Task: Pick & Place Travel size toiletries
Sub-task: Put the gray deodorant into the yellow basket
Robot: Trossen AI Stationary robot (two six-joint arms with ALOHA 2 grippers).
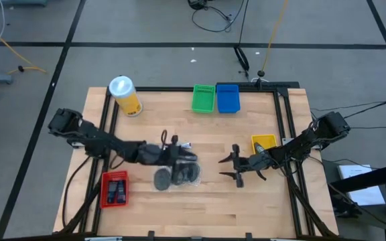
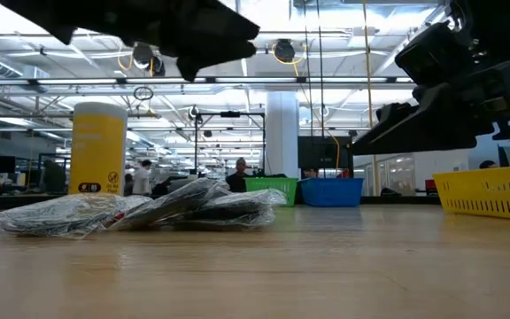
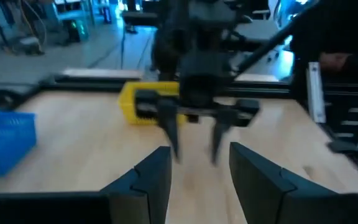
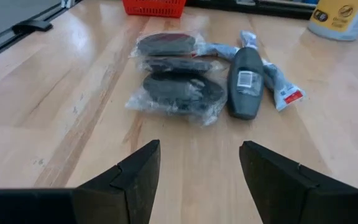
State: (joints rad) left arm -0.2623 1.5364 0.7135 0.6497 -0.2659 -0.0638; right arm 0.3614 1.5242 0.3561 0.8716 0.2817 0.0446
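The travel size toiletries (image 4: 185, 78) lie in a pile at the table's middle: dark discs in clear wrappers (image 4: 176, 93), a dark oblong bottle (image 4: 246, 81) and a flat tube (image 4: 278, 87). The pile also shows in the low view (image 2: 140, 211) and the high view (image 1: 177, 174). My left gripper (image 1: 179, 155) hangs open above the pile, well off the table, with nothing between its fingers (image 3: 199, 155). My right gripper (image 1: 225, 167) is open to the right of the pile and faces it (image 4: 199, 149). More dark items lie in the red tray (image 1: 115, 189).
A tall yellow canister (image 1: 126, 95) stands at the far left. Green tray (image 1: 204, 98) and blue tray (image 1: 227, 98) sit at the far edge, and a yellow tray (image 1: 263, 142) sits under the right arm. Bare wood (image 1: 200, 207) spans the near side.
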